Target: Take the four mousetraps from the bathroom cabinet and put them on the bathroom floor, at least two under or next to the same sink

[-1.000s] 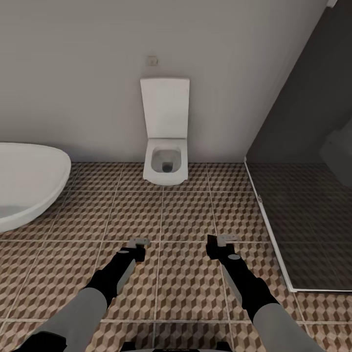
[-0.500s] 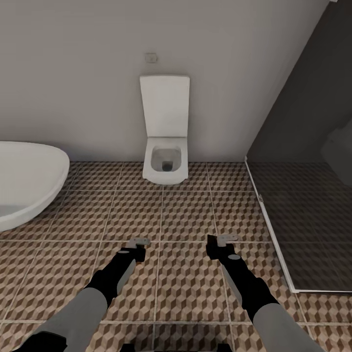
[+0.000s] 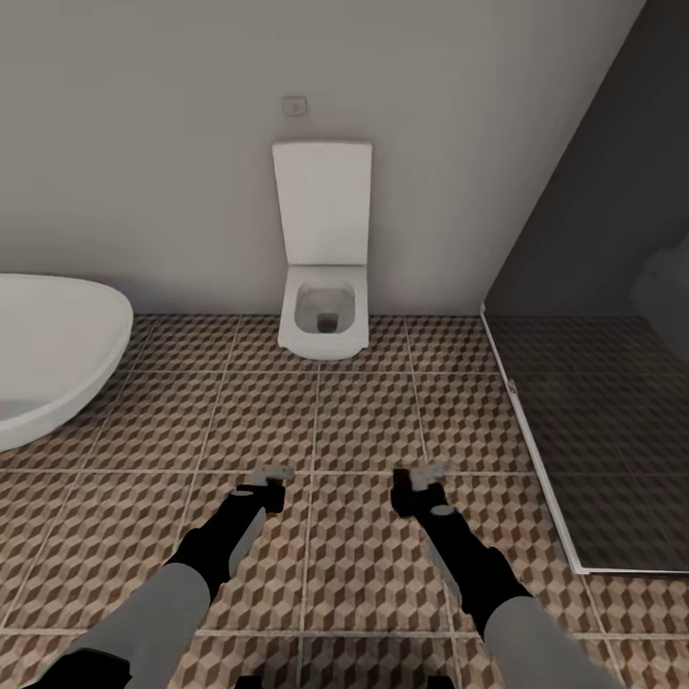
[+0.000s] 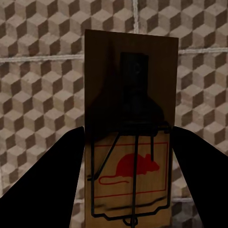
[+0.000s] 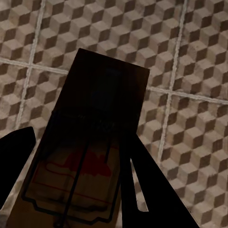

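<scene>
Meanwhile, mousetraps point(image 4: 130, 142) in both grippers point(image 3: 271, 476).

Item: bathtub point(image 3: 48, 354), far left; we see only its right end, the rest cut by the picture's left edge.

Item: shower glass point(image 3: 603, 431), right; cut by the right edge, what stands behind it too dim for us to name.

Item: small wall fitting point(image 3: 296, 105) above the toilet point(image 3: 322, 249); too small to identify.

Item: mousetrap point(image 4: 129, 142) in the left wrist view; near end cut off, sides covered by dark fingers point(image 4: 42, 185).

Item: second mousetrap point(image 5: 90, 142), right wrist view; near end cropped, print shadowed.
</scene>
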Motion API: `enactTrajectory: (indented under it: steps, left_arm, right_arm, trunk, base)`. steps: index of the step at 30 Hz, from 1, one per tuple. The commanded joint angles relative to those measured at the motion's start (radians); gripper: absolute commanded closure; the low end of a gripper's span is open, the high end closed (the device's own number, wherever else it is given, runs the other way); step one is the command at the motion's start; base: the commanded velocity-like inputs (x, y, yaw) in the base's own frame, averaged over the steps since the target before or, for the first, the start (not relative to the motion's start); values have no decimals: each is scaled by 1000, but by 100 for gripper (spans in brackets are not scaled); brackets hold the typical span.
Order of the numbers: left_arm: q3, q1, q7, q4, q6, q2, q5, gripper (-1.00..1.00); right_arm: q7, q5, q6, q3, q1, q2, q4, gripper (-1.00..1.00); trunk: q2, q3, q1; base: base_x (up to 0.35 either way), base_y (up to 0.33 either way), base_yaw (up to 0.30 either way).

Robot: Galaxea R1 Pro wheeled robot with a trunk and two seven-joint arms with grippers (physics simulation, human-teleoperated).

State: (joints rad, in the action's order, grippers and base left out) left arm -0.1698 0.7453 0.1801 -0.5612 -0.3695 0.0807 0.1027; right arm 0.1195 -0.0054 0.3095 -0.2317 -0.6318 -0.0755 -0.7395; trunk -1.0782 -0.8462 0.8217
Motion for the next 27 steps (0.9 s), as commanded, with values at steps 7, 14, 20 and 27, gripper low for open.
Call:
enactTrajectory:
  steps: [7, 14, 20, 27]
  left_arm:
    - [-7, 0, 10, -2, -5, 3, 10, 100]
    - [-7, 0, 10, -2, -5, 5, 9, 100]
    - [-7, 0, 9, -1, -5, 5, 10, 100]
    - [-8, 0, 6, 1, -5, 6, 10, 100]
  right_arm:
    - [50, 37, -22, -95, 0, -35, 50, 100]
    - [58, 39, -34, -100, 0, -41, 55, 100]
    - [58, 39, -36, -100, 0, -41, 55, 100]
    - [58, 39, -36, -100, -1, -40, 55, 100]
  trunk:
    - [-50, -23, 27]
    - [-99, -45, 54]
    - [-141, -63, 77]
    - [-190, -85, 104]
  base:
    - [0, 0, 0]
    - [0, 0, 0]
    - [0, 0, 0]
    - [0, 0, 0]
